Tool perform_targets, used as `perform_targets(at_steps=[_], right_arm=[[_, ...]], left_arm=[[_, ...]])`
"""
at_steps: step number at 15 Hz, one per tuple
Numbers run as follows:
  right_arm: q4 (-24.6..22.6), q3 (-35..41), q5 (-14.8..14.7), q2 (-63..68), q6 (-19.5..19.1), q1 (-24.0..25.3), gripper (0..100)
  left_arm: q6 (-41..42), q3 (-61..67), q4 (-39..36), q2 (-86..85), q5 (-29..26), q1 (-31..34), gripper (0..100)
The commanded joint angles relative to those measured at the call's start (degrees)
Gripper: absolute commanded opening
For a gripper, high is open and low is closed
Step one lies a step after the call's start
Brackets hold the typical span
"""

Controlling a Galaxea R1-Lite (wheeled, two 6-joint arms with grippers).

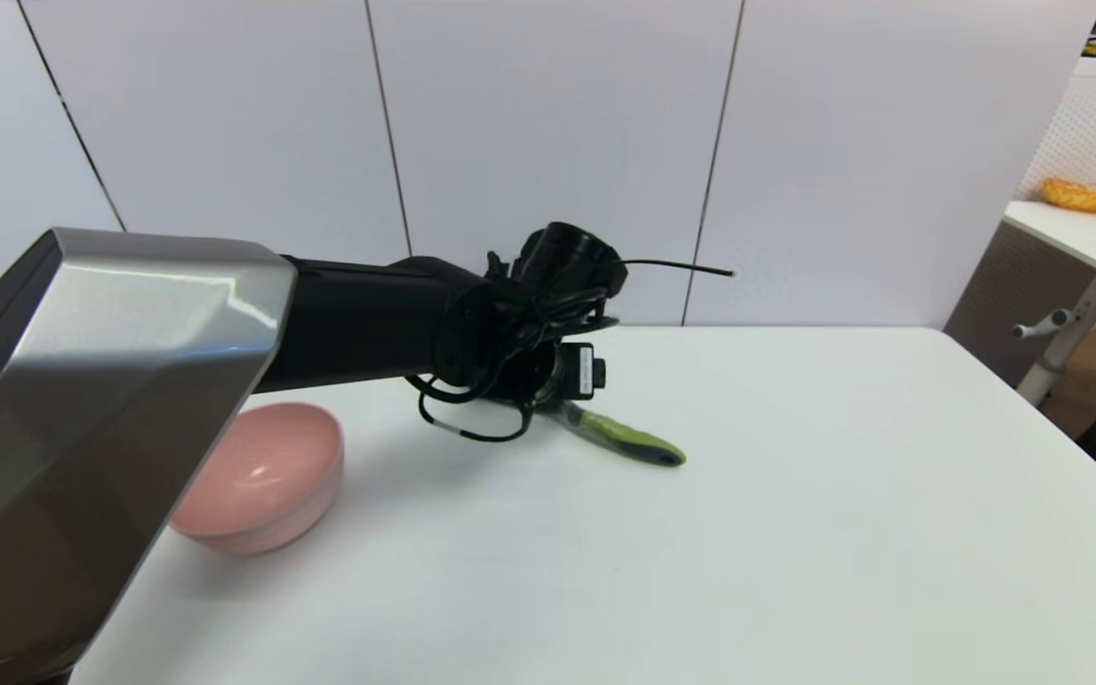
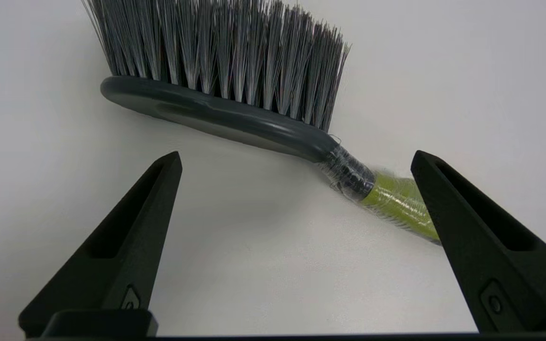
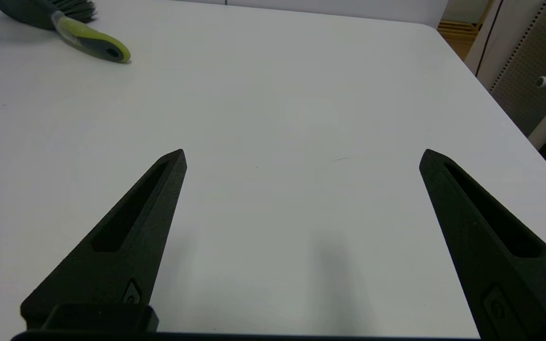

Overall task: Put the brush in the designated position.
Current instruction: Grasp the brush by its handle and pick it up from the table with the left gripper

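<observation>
Left pincer point(image 2: 296, 158): I see it spread wide over the brush point(image 2: 235, 109), gripping nothing.
Right pincer point(image 3: 301, 156): spread, low over bare table point(image 3: 301, 94), well apart from the brush.
Views: my head view hides the brush head behind the left arm; the left wrist view shows its bristles.
Brush: lies on the table's middle, beside a pink bowl point(image 1: 263, 485).
Axis: handle tip points toward the robot's right and slightly nearer me.
</observation>
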Motion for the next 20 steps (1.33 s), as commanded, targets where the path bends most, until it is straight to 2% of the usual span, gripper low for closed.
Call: perform_targets(at_steps=[1, 7, 12, 20], right_arm=[[0.1, 0.1, 0.1, 0.1, 0.0, 0.1, 100], [0.1, 0.1, 0.1, 0.1, 0.0, 0.0, 100], [0.1, 0.1, 0.1, 0.1, 0.0, 0.1, 100], [0.1, 0.1, 0.1, 0.1, 0.0, 0.1, 100]], left_arm=[[-4.2, -0.1, 0.2, 0.6, 0.3, -0.4, 100], [-11.3, -1.1, 0.3, 2.3, 5.5, -1.3, 100], [-12.0, -1.2, 0.9, 4.2, 11.6, -2.3, 100], [-11.8, -4.6, 5.2, 6.2, 11.9, -3.6, 100]])
